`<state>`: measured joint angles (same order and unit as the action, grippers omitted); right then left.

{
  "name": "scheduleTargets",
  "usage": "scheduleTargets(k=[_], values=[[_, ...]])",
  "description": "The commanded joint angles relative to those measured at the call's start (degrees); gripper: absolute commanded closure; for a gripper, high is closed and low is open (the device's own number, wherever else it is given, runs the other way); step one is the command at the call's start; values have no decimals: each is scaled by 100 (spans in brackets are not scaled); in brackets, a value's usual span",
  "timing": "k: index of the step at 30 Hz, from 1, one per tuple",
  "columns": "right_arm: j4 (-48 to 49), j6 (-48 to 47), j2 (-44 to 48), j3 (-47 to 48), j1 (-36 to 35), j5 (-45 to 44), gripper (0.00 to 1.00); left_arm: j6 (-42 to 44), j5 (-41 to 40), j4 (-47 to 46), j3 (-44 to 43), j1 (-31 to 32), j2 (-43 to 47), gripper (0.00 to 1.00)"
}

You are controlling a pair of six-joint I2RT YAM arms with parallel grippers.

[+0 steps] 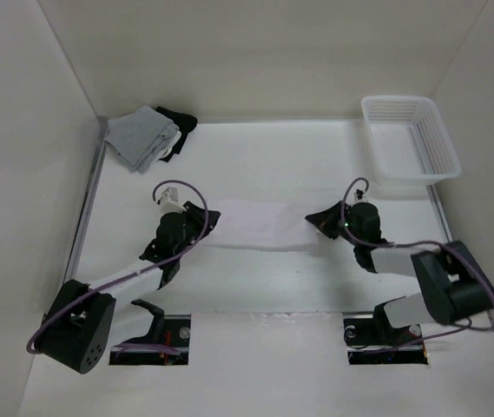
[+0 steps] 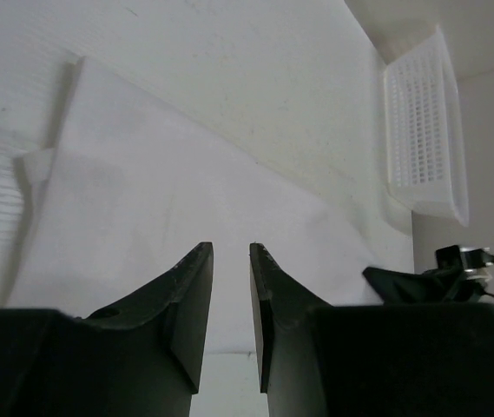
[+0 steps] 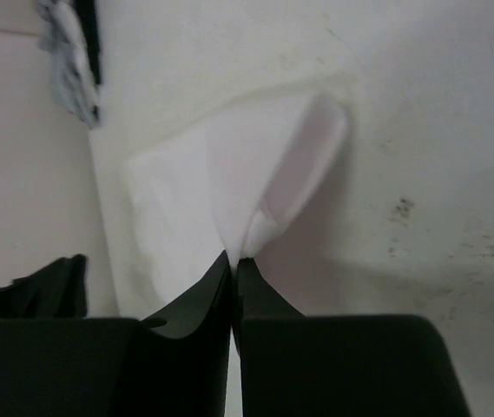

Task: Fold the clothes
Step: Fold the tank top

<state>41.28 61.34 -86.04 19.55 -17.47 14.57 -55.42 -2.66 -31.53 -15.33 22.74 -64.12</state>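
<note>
Top [image 3: 177, 200] corner sits pinched between right fingers [image 3: 196, 306].

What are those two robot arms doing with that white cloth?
They are folding a thin white top, which lies as a long strip on the table. The right fingers are pinched shut on one end of it and lift a bit of the fabric. The left fingers are at the other end, open, with the cloth under them. A grey garment and a black garment sit in the far left corner, and a white basket sits far right.
</note>
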Motion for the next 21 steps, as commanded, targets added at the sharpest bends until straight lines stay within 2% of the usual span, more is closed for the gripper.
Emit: scheduleTargets(k=[1, 5, 9, 14, 21], values=[[-652, -437, 1288, -74, 179, -252, 94, -22, -261, -564, -268, 383, -214, 77], [-2506, -1219, 2695, 223, 161, -796, 94, -48, -332, -767, -409, 761, -487, 77], [-3809, -1844, 2953, 1092, -391, -1323, 94, -74, -297, -864, -549, 903, -637, 77], [-4320, -2267, 1830, 2261, -1410, -1983, 94, -83, -271, -873, -532, 850, -480, 76], [-4979, -2258, -77, 4098, -2369, -2265, 94, -109, -148, -776, -243, 552, -5, 75]])
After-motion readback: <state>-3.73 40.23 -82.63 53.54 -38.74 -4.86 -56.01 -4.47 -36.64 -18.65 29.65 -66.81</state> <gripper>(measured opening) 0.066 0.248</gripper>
